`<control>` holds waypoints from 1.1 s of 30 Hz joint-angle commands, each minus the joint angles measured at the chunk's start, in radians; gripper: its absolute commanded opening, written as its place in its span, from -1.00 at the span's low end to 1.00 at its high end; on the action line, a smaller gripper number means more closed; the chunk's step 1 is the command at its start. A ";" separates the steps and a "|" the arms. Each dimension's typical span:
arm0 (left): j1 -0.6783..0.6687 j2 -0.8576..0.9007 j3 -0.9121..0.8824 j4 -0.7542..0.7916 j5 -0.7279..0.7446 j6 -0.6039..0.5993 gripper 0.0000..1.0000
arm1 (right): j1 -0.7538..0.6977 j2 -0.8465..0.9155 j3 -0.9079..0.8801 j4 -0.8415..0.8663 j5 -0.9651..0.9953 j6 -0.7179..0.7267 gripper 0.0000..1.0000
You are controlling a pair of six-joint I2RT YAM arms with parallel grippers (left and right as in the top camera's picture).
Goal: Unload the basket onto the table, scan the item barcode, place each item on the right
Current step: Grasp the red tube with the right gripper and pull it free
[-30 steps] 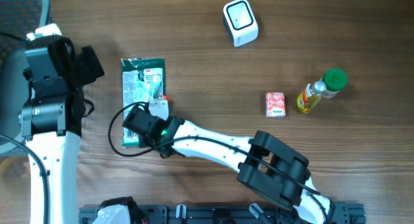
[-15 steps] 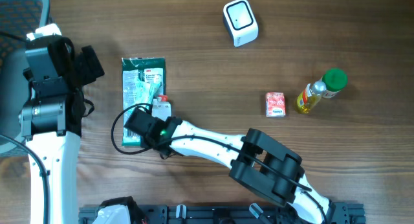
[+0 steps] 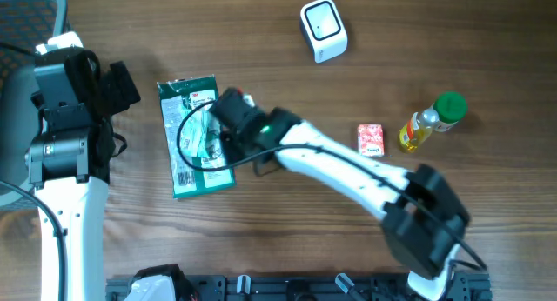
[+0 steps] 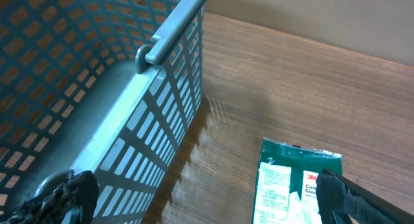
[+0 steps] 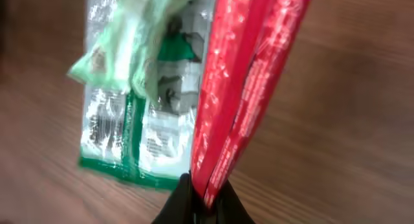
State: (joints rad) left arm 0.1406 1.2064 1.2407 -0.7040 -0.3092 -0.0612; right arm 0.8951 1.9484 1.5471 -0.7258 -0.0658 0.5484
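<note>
R hand [image 5: 196,199] was shut on red strip [image 5: 246,75] by green pkt [image 3: 187,175]; since prev frame pkt had tilted & hand moved toward its top.

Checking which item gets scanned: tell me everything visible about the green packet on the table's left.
The green packet is a flat, glossy plastic pouch, green and white with a red logo. It lies slightly tilted on the wooden table. The right claw sits over its upper right edge, shut on crinkly red film; whether that film belongs to it is unclear.
</note>
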 commanded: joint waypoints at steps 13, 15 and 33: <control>0.006 0.001 0.004 0.003 0.005 0.002 1.00 | -0.098 -0.058 -0.005 -0.295 -0.495 -1.255 -0.91; 0.006 0.001 0.004 0.003 0.005 0.002 1.00 | -0.098 -0.056 -0.005 -0.287 -0.467 -1.256 -0.91; 0.006 0.001 0.004 0.003 0.005 0.002 1.00 | -0.093 0.213 -0.005 -0.048 -0.458 -1.146 -0.90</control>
State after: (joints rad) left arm 0.1406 1.2064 1.2407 -0.7040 -0.3092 -0.0612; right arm 0.7975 2.1143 1.5452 -0.7864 -0.5148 -0.6098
